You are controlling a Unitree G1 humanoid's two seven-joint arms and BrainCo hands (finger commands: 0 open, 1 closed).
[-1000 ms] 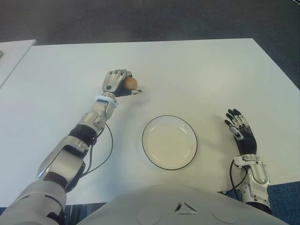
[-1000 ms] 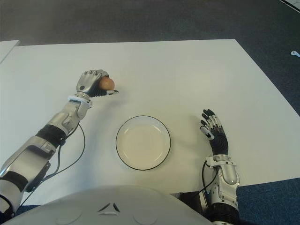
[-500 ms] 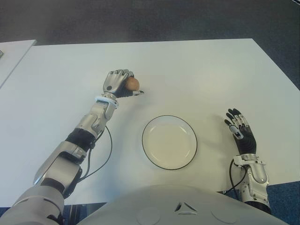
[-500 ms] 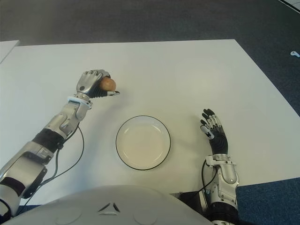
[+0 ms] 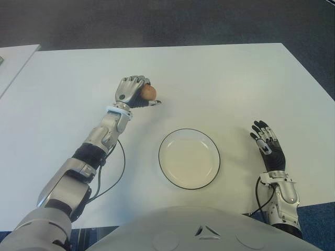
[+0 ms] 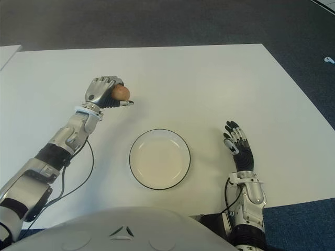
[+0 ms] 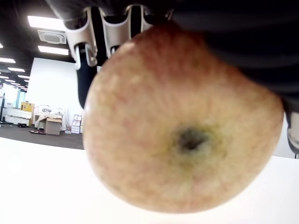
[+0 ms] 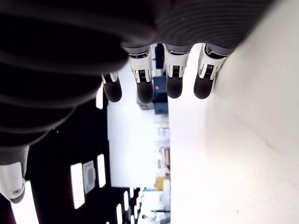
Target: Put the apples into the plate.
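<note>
My left hand [image 5: 135,93] is curled around a reddish-yellow apple [image 5: 148,92] [image 7: 182,135], held a little above the white table [image 5: 220,83], up and to the left of the plate. The apple fills the left wrist view, with fingers [image 7: 112,32] wrapped over it. The white plate [image 5: 189,158] with a dark rim lies empty in front of me at the table's near middle. My right hand [image 5: 267,146] shows to the right of the plate, its fingers [image 8: 145,84] stretched out and holding nothing.
A second white surface [image 5: 13,60] begins at the far left, across a narrow gap. A black cable [image 5: 118,167] loops beside my left forearm. Dark carpet [image 5: 167,21] lies beyond the table's far edge.
My left hand with the apple has lifted and shifted very slightly. The right hand and the plate have stayed put.
</note>
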